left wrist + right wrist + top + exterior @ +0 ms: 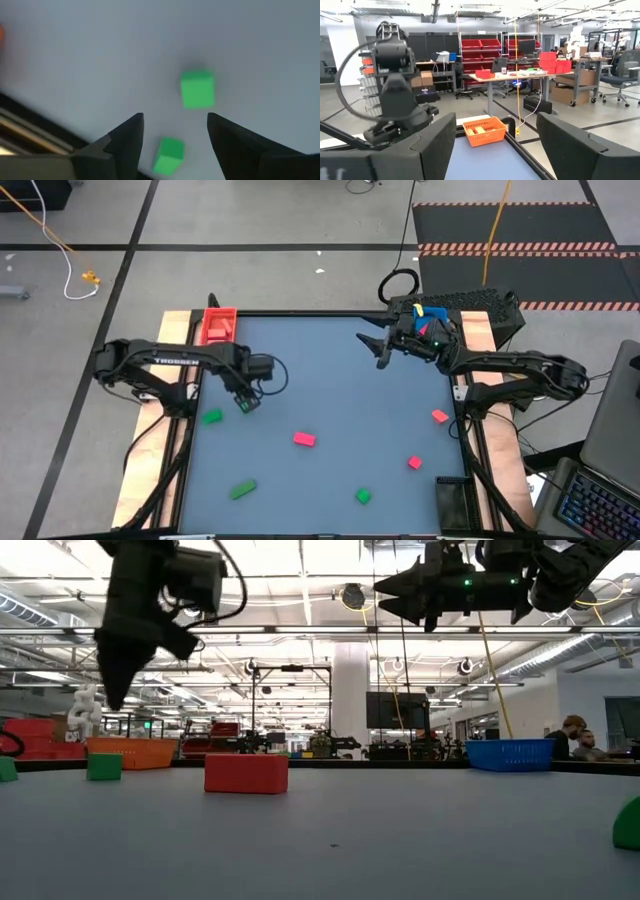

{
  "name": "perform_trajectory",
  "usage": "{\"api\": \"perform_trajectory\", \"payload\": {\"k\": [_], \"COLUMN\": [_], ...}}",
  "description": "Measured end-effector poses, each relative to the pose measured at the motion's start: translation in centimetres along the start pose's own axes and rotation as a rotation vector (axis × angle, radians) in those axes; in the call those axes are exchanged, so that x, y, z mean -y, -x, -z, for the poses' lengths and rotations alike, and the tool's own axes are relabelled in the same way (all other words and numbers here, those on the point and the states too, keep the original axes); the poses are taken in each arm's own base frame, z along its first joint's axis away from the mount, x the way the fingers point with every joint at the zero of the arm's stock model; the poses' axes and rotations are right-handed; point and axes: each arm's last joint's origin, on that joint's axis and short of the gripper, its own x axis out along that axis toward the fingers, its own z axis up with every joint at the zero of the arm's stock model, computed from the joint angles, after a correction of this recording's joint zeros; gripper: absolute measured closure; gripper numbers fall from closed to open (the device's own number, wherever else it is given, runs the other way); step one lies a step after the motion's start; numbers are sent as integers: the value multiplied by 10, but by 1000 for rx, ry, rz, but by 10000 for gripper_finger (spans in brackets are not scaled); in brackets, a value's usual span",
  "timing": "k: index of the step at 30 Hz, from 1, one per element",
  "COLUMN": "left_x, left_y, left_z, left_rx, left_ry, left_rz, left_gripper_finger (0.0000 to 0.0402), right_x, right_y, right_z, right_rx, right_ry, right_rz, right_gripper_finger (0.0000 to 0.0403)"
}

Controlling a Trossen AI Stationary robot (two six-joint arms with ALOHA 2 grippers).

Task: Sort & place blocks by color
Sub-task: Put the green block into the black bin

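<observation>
The green block [211, 418] lies on the bench [330, 380] near its left edge, just left of and below the left tool [245, 402], whose jaws stand apart. It looks light, rigid and smooth (take it across two flat faces). The right tool [381, 352], also apart, waits far right.

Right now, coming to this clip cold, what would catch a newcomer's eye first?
Bright blocks scattered over the dark table: greens on the left and front, a hot pink block mid-table, salmon-red ones on the right. The left gripper hangs open above a green block at the left edge. The right gripper waits open, raised at the far right corner.
</observation>
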Motion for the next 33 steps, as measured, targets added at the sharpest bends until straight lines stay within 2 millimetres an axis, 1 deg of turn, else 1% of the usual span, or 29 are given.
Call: {"api": "perform_trajectory", "payload": {"k": [4,12,18,24,28,33], "left_x": [0,5,3,7,6,3], "left_y": [-11,-18,-33,-50,-56,-70], "left_z": [6,2,8,6,8,13], "left_rx": [-34,23,-9,50,48,49], "left_ry": [12,9,37,63,77,89], "left_rz": [-23,14,27,86,84,85], "left_gripper_finger": [142,71,42,45,64,94], "right_x": [-1,-3,-3,-3,-3,-3], "right_y": [5,13,16,16,16,16], "right_z": [-5,-11,-12,-12,-12,-12], "right_rx": [-2,-38,-50,-48,-48,-48], "right_ry": [-1,-6,-7,-7,-7,-7], "right_rz": [0,2,3,3,3,3], "right_gripper_finger": [133,133,133,133,133,133]}}
